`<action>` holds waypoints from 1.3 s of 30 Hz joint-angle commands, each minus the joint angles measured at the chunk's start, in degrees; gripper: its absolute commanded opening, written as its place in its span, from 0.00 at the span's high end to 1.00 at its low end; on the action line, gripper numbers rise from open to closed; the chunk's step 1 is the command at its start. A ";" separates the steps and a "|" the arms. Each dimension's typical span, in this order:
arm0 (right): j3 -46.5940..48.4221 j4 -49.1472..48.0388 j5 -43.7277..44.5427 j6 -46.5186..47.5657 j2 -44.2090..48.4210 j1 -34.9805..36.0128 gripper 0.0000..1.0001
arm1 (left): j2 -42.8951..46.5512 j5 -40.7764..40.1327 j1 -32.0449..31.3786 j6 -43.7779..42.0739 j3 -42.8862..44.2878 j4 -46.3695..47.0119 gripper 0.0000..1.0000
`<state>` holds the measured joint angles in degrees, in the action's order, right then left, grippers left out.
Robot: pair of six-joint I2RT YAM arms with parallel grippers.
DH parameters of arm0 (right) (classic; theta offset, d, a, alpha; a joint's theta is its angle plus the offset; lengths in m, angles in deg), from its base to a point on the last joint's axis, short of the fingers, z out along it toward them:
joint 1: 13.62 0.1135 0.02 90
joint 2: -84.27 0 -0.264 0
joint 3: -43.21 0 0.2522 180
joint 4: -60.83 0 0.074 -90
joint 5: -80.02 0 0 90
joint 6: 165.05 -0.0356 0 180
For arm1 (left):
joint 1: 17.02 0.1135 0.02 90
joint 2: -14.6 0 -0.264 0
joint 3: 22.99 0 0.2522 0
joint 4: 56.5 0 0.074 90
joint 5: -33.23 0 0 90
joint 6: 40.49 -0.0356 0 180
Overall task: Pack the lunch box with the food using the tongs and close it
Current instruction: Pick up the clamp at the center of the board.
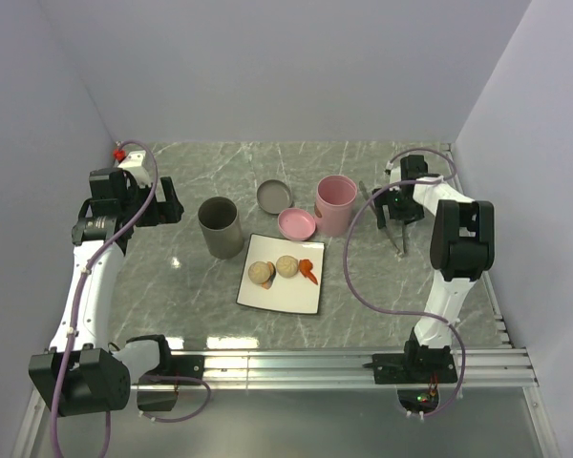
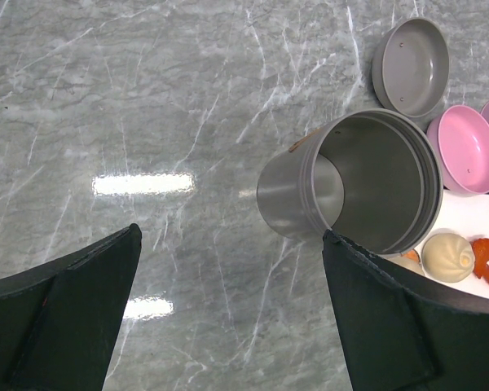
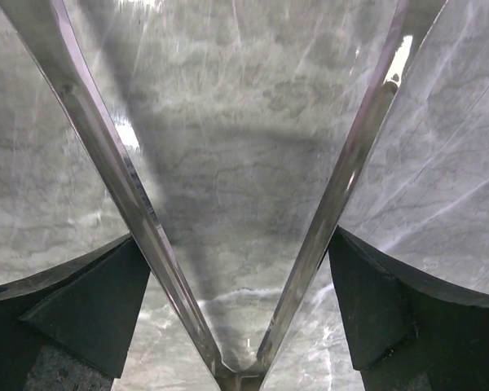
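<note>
The silver tongs (image 1: pixel 398 239) lie on the marble at the right. My right gripper (image 1: pixel 393 205) is down over them. In the right wrist view the tongs (image 3: pixel 106 147) spread in a V between the jaws of the right gripper (image 3: pixel 235 236), and each black fingertip touches the outside of one arm. Two tan balls (image 1: pixel 261 274) (image 1: pixel 286 265) and an orange-red piece (image 1: pixel 308 271) sit on the white plate (image 1: pixel 277 298). The lunch box stands in parts: a grey round container (image 1: pixel 220 227), a pink one (image 1: pixel 335 204), a grey bowl (image 1: pixel 272 196) and a pink bowl (image 1: pixel 296 224). My left gripper (image 1: pixel 164 202) hangs open and empty left of the grey container (image 2: pixel 367 183).
In the left wrist view the left gripper (image 2: pixel 230 236) is over bare marble, with the grey bowl (image 2: pixel 411 65), pink bowl (image 2: pixel 469 151), plate corner (image 2: pixel 473 216) and one ball (image 2: pixel 447 256) at the right. Walls close in the table on three sides.
</note>
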<state>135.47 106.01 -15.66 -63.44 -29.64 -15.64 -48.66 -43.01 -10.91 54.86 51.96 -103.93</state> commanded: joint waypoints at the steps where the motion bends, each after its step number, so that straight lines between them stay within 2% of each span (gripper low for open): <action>1: 1.57 -2.06 0.31 -2.12 -2.28 0.62 0.07 | 0.16 0.74 -0.13 0.54 1.57 1.68 0.01; 5: 1.22 -2.59 1.01 -1.77 -2.46 0.62 0.09 | 0.07 0.66 -0.13 0.46 1.39 1.77 0.01; 12: -1.24 -5.40 2.16 -2.74 -0.79 0.62 0.27 | 0.16 1.62 -0.05 0.11 1.65 1.33 0.01; 19: -2.65 -5.23 1.89 -2.57 4.20 0.35 0.34 | 0.69 2.68 -0.13 -0.51 2.18 0.62 0.01; 25: -2.39 -1.63 -1.17 -1.51 10.71 -1.75 0.35 | 1.74 5.39 -0.05 -1.56 2.27 -0.08 0.01; 39: 4.64 14.63 -8.30 5.61 23.28 -8.26 0.39 | 2.53 10.14 -0.13 -1.48 4.29 -1.05 0.01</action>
<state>136.12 115.68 -21.27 -60.49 -10.91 -23.00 -47.05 -35.54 -10.91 53.63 53.08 -105.33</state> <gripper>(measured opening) 0.620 0.995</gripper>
